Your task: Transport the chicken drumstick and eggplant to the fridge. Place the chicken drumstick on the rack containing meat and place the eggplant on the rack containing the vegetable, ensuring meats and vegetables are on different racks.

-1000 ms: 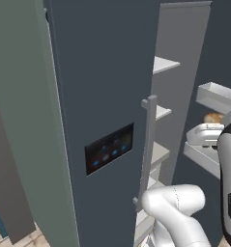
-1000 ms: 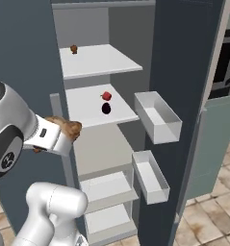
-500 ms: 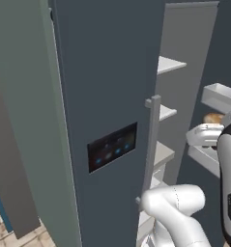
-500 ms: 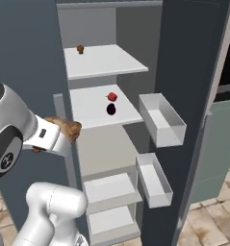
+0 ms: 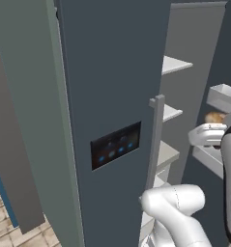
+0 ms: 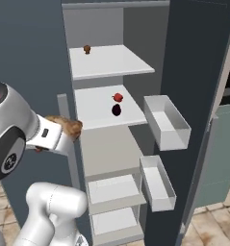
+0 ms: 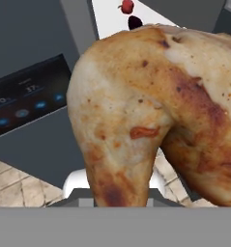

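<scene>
The fridge (image 6: 193,72) was seen standing open in the right base view, with its pale shelves filling the middle of the frame. The chicken drumstick (image 6: 68,127) was held at the left of that frame, just in front of the edge of the middle shelf (image 6: 95,108), and it was not resting on any shelf. The gripper (image 6: 63,134) was closed on the chicken drumstick, and its fingers were mostly hidden behind the meat. In the hand view the chicken drumstick (image 7: 155,116) took up most of the frame, golden-brown with darker spots. The eggplant (image 6: 116,110) was seen lying on the middle shelf, near the center of the right base view, as a small dark oval. A small red thing (image 6: 118,97) was lying just behind it on the same shelf. The same two were seen at the top of the hand view, the eggplant (image 7: 135,22) below the red thing (image 7: 127,6). A small brown lump (image 6: 87,49) was seen on the top shelf (image 6: 111,60), at the upper left of the fridge. Two white bins (image 6: 167,122) were fixed inside the open door on the right. In the left base view, the closed fridge door with its black panel (image 5: 116,144) and long grey handle (image 5: 154,140) filled the middle, and a bit of the chicken drumstick (image 5: 214,117) was seen at the right edge.
</scene>
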